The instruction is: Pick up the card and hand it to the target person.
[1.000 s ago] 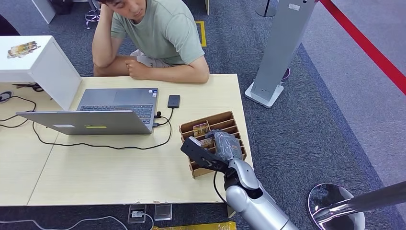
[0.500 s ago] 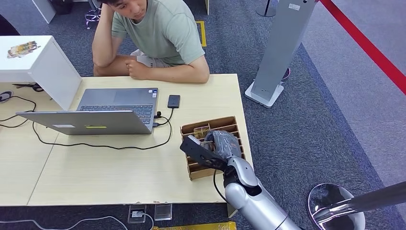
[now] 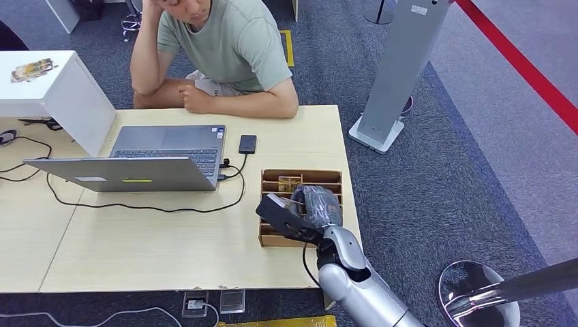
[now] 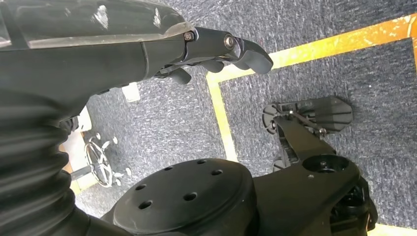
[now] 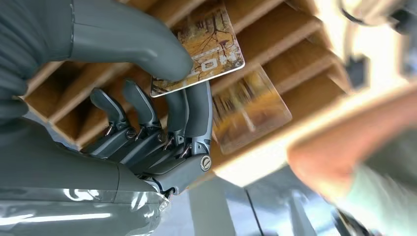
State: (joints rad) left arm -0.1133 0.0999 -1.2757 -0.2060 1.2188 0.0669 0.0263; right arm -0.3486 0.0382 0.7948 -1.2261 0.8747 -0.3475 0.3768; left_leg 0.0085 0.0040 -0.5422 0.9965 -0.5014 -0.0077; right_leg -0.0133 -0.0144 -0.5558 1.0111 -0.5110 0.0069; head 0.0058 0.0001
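Right wrist view shows you the right hand (image 5: 147,118) pinching a card (image 5: 204,49) between its thumb and fingers, just above the slots of the wooden card box (image 5: 290,39); a second card (image 5: 251,115) stands blurred in a slot beside it. From the head view, your right hand (image 3: 310,208) sits over the box (image 3: 300,178) on the table (image 3: 157,238), across from the seated person (image 3: 225,54). Your left hand (image 4: 216,49) hangs over the carpet, fingers curled in, holding nothing.
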